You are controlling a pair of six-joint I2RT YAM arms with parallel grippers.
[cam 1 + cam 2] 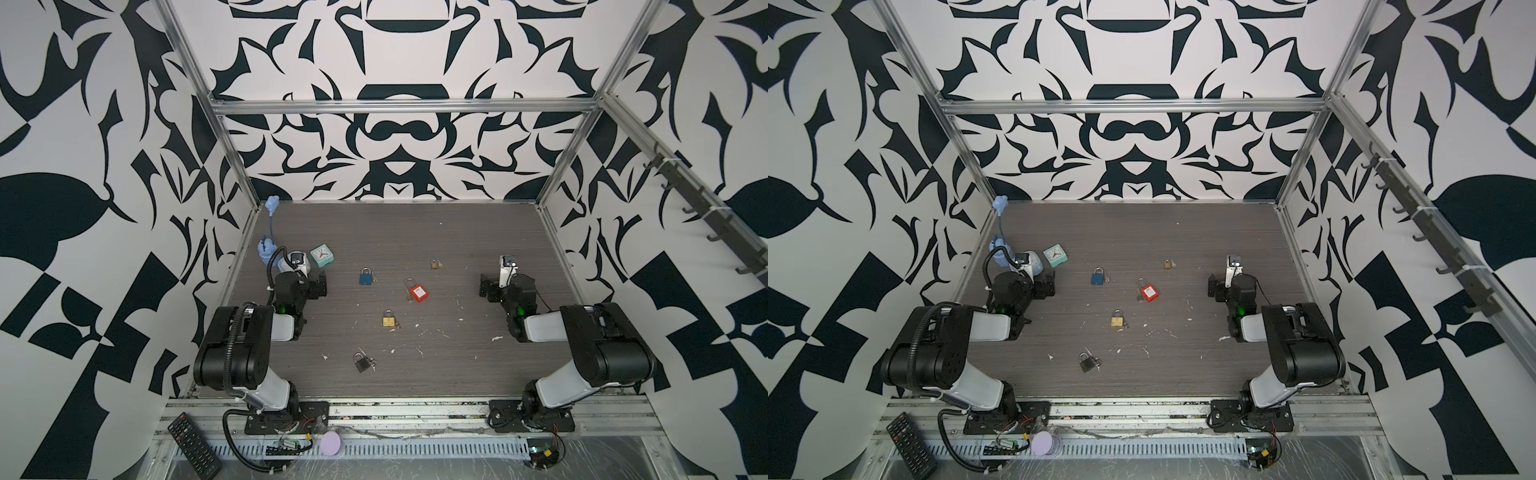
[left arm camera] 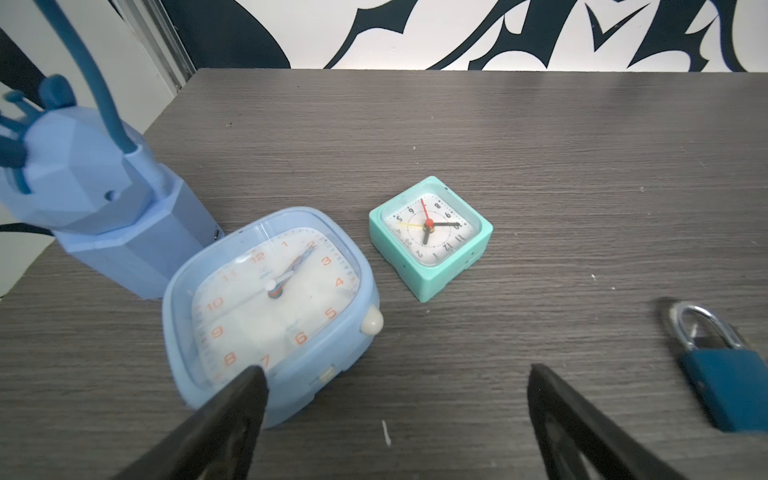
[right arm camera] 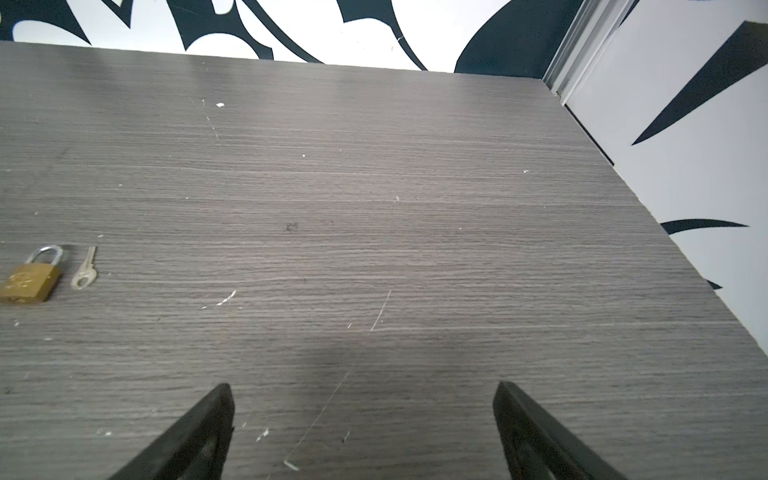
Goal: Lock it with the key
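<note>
Several padlocks lie on the grey table in both top views: a blue one [image 1: 365, 277], a red one [image 1: 417, 292], a brass one [image 1: 389, 319], a dark one [image 1: 361, 363] with keys beside it, and a small brass one [image 1: 434, 264]. In the right wrist view the small brass padlock [image 3: 29, 280] has a silver key [image 3: 85, 270] lying loose next to it. My left gripper [image 2: 397, 374] hovers open and empty near the table's left side, the blue padlock [image 2: 725, 382] off to one side. My right gripper [image 3: 363, 392] is open over bare table at the right.
A light blue alarm clock [image 2: 270, 307], a small teal clock [image 2: 430, 237] and a blue plastic stand [image 2: 95, 199] crowd the left rear by my left gripper [image 1: 320, 284]. Patterned walls close three sides. A remote [image 1: 193, 444] lies on the front rail.
</note>
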